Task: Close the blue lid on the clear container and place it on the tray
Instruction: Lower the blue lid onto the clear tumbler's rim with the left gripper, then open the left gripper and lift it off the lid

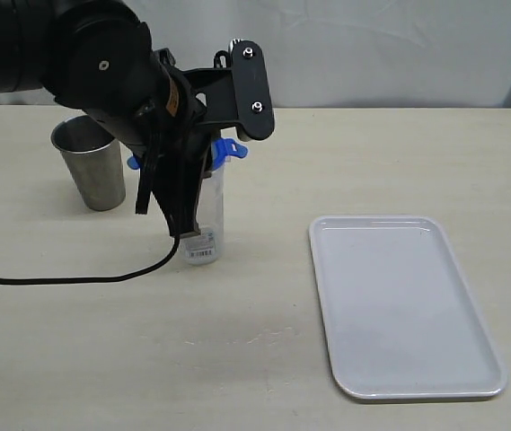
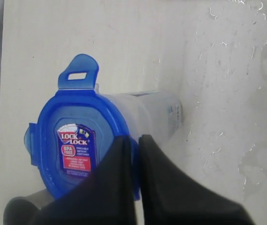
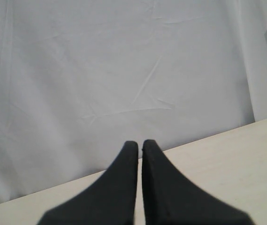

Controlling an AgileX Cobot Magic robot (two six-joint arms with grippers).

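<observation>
Tall clear plastic container (image 1: pixel 205 224), translucent blue snap-tab lid (image 2: pixel 77 140) on top, is stood on bench (image 1: pixel 237 359) at ten o'clock of flat white tray (image 1: pixel 399 296) | left gripper (image 2: pixel 134 138) pressed together over lid rim; right gripper (image 3: pixel 140 143) pressed together, empty | judged light, stiff, slick, tippy: mid-wall hold advised

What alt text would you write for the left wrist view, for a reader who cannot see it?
A blue lid sits on a clear container on a pale table, seen from above. The shut end effector points at the lid's rim; two tabs stick out.
</observation>
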